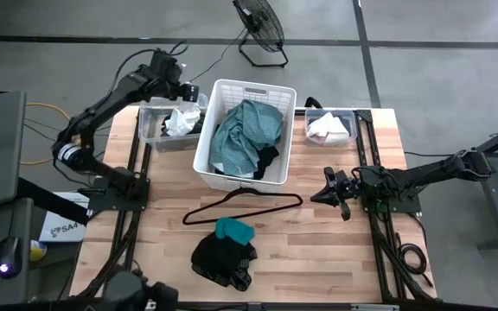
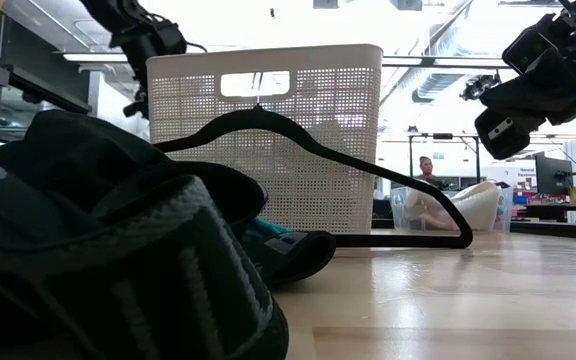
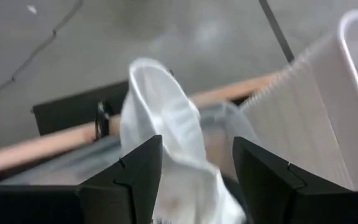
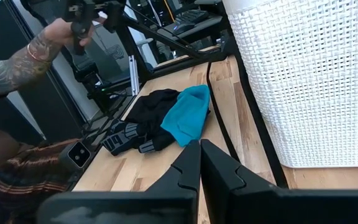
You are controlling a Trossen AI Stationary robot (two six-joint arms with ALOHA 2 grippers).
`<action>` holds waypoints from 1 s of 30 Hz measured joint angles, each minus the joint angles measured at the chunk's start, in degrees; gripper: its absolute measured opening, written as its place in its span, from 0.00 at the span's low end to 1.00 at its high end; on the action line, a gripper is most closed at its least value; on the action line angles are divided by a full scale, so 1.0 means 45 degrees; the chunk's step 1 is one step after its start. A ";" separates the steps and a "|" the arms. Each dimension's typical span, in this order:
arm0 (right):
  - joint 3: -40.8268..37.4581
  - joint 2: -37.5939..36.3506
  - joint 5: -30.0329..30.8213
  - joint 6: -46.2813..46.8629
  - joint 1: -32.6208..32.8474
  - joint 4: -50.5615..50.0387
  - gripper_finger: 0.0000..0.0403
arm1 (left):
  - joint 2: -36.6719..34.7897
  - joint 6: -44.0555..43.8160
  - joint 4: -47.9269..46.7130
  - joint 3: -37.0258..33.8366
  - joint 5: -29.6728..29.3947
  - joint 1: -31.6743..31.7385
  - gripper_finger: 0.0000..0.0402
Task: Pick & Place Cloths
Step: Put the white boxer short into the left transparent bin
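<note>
Left tool [image 1: 182, 89]: we see it raised over the clear bin [image 1: 150, 130] at the table's far left, its fingers [image 3: 129, 180] set apart above a white cloth [image 3: 166, 137] that lies in the bin; the cloth is not pinched.
Right tool [image 1: 325, 192]: we find it hovering above the table's right side, near the middle of its depth, fingers pressed together with nothing between them.
White basket [image 1: 223, 168]: it stands at the far centre of the table [image 1: 318, 250], holding the large teal-green cloth [image 1: 245, 134] with a black cloth [image 1: 269, 164] tucked at its near right corner.
Left bin contents: we make out white and dark cloths [image 1: 180, 121] piled inside.
Right clear bin [image 1: 353, 121]: at the far right, with a white cloth [image 1: 327, 128] in it.
Hanger [image 1: 249, 207]: thin black wire, standing upright, leaning against the near side of the basket.
Loose pile: a small bright teal cloth [image 1: 233, 230] rests on a black cloth [image 1: 219, 259] with grey striped edging, at the near centre.
Writing: we can read "SA4" on a white sheet [image 1: 63, 226] beside the table's left edge, and nothing further.
Person: a tattooed forearm [image 4: 17, 65] shows beyond the table's left side in the right wrist view.
</note>
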 joint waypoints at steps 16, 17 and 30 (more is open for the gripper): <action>0.0002 -0.0003 0.0007 -0.0002 0.0003 0.0004 0.01 | 0.1475 0.0209 0.2260 0.0000 -0.1555 0.0000 0.48; 0.0002 -0.0001 0.0004 -0.0002 -0.0002 0.0000 0.01 | 0.1541 0.0209 0.2300 0.0000 -0.1559 0.0000 0.48; 0.0002 0.0002 0.0011 0.0002 0.0003 0.0004 0.01 | 0.1678 0.0403 0.2124 -0.0005 -0.2295 0.0000 0.48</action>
